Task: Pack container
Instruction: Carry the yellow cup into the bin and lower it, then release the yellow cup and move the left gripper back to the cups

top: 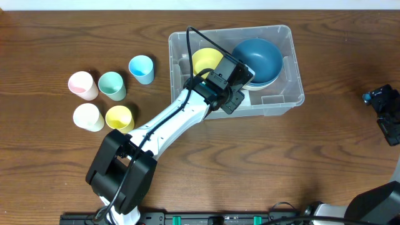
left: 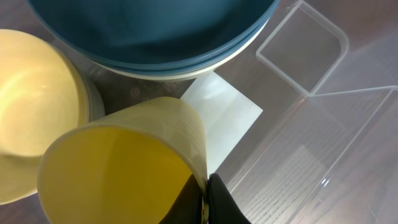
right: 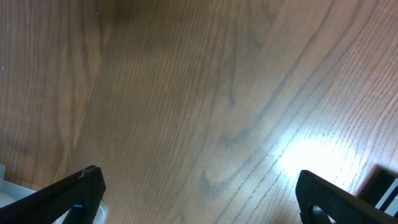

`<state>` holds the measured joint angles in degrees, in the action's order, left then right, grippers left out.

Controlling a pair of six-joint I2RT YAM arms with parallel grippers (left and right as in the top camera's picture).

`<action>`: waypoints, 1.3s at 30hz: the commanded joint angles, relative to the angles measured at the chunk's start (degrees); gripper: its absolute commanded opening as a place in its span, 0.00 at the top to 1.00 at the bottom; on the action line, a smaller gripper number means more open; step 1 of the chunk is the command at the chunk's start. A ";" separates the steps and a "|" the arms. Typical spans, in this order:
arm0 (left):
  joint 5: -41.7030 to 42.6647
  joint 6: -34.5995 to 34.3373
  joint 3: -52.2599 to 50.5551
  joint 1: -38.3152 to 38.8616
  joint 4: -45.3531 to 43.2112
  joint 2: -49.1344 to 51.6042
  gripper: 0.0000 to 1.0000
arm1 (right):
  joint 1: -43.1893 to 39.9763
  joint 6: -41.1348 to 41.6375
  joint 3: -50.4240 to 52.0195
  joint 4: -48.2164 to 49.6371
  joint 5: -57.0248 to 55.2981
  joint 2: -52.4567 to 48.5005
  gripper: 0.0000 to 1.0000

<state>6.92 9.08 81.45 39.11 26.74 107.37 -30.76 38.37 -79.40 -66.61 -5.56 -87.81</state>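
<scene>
Your left gripper (left: pixel 207 202) was clamped on yellow cup (left: pixel 124 168) rim, inside container (top: pixel 278 103). Your right gripper (right: pixel 202 194) gaped wide over bare surface (right: pixel 205 93), well apart. Container sat mid-surface: large, clear, rectangular, rounded corners, white label (left: pixel 221 115) on floor. Dark blue bowl (top: pixel 259 59) lay farther inside.

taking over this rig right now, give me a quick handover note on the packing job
Left gripper: shut on the rim of a yellow cup, held inside the container, not yet released.
Right gripper: open, empty, over bare table off to the right.
Done: stacked blue bowls and a pale yellow bowl are in the container.
On the table, left of the container: pink cup, mint cup, light blue cup, white cup, second yellow cup.
Left: set down the held cup, then probably pack those five.
</scene>
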 commanded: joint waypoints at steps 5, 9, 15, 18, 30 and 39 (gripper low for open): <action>-0.07 0.76 0.09 0.13 -0.11 0.24 0.87 | 0.02 0.59 0.02 -0.04 -0.20 0.15 0.01; -0.04 0.76 0.09 0.13 -0.11 0.24 0.76 | 0.02 0.59 0.02 -0.04 -0.17 0.15 0.01; -0.04 0.76 0.09 0.13 -0.11 0.24 0.72 | 0.02 0.59 0.02 -0.04 -0.20 0.15 0.01; -0.22 0.74 0.11 0.07 -0.09 0.20 0.65 | 0.02 0.57 0.02 -0.04 -0.20 0.15 0.01; -10.27 -6.80 0.11 -0.20 4.26 -17.03 0.55 | 0.02 0.59 0.02 -0.04 -0.17 0.15 0.01; -24.15 -18.23 0.11 -2.62 21.24 -29.79 0.54 | 0.02 0.59 0.02 -0.04 -0.17 0.15 0.01</action>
<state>-10.39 -2.04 81.41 38.37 44.73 78.22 -30.76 38.37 -79.40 -66.59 -5.54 -87.81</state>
